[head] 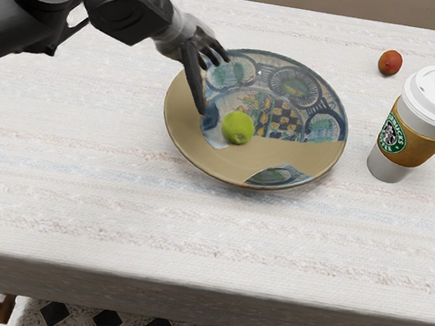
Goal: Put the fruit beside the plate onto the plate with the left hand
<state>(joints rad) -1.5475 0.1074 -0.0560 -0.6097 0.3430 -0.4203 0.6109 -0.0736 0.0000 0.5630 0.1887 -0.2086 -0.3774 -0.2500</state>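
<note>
Reaching in from the left edge, the dark grey, matte, jointed arm ends in the left robot hand [194,50], which hangs over the far-left rim of a shallow round ceramic plate [183,129]. Fingers [199,86] spread and slack, pointing down toward the plate; nothing gripped.

Small, smooth, round yellow-green fruit [238,127] lies on the plate, just beyond the longest fingertip, to the side away from the arm. A narrow gap shows between fingertip and fruit; no contact seen.

Plate: glossy glaze, a plain tan band across the lower part, blue-and-white patterned panels with a checkered patch above.

Well apart from the robot hand, to the right of the plate: white paper coffee cup [422,125], tapered, upright, with a domed white plastic lid, brown cardboard sleeve and green round logo. Beside it, farther back, a small reddish-brown round fruit [390,62].

Counter [190,233]: pale, woven-looking surface with faint horizontal stripes.
</note>
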